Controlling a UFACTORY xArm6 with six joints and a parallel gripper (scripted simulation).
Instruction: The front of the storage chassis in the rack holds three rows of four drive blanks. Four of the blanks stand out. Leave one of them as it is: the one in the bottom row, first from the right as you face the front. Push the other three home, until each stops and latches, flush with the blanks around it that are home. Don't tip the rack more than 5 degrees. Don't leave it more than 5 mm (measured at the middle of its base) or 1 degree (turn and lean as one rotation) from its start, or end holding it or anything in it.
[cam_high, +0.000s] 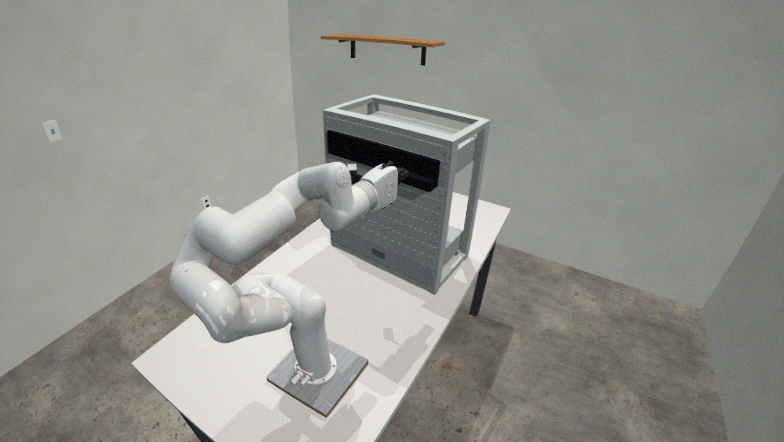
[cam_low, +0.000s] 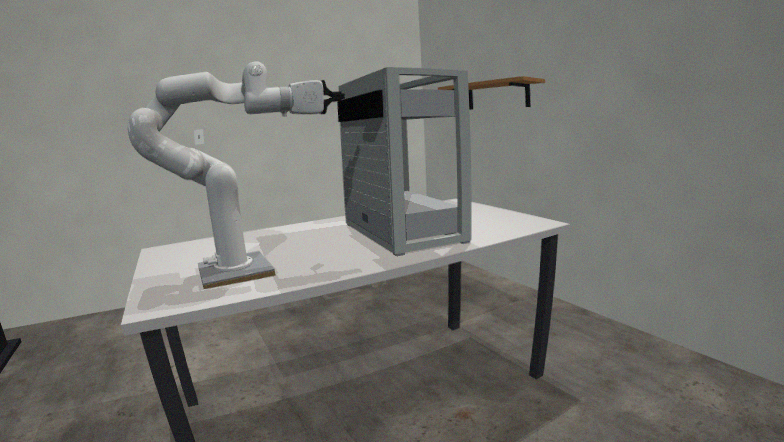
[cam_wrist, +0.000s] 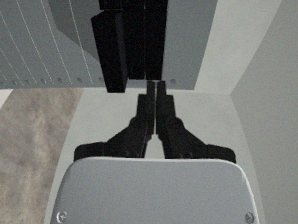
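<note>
The grey open-frame rack (cam_high: 406, 192) stands at the far end of the white table; it also shows in the exterior view (cam_low: 403, 159). The black storage chassis (cam_high: 378, 156) fills the top of its front (cam_low: 359, 105). My gripper (cam_high: 390, 166) (cam_low: 332, 97) is shut and empty, pointing straight at the chassis front. In the wrist view the fingertips are pressed together at the edge of the black chassis face (cam_wrist: 143, 16). One black blank (cam_wrist: 111, 50) stands out beside them, just apart from the fingers. The other blanks are too dark to tell apart.
Grey slotted panels (cam_high: 400, 225) cover the rack front below the chassis. The arm's base plate (cam_high: 317, 376) is bolted near the table's front edge. A wooden shelf (cam_high: 382, 40) hangs on the wall above and behind the rack.
</note>
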